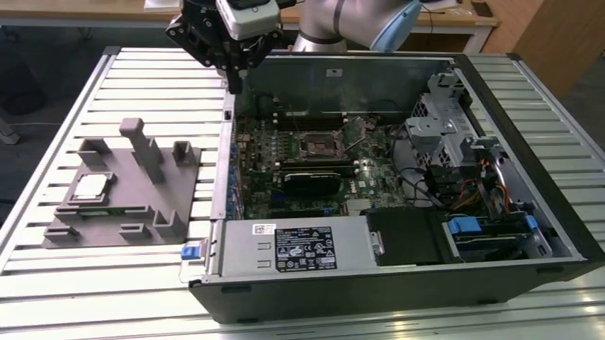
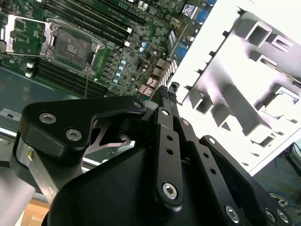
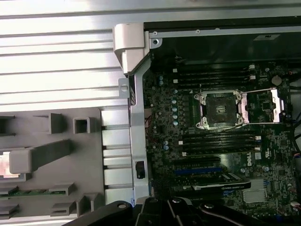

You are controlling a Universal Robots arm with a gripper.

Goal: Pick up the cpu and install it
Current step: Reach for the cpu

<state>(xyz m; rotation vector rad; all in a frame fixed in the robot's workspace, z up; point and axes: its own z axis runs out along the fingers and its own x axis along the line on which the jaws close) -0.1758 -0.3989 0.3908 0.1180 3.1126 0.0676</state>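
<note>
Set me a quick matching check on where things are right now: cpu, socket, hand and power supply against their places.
1. cpu
2. socket
3. hand
4. power supply

A. above the case wall on the exterior view's left
B. on the grey holder, outside the case
C. inside the case, along its near edge
D. open, on the motherboard

Pairs: 1-B, 2-D, 3-A, 4-C
</note>
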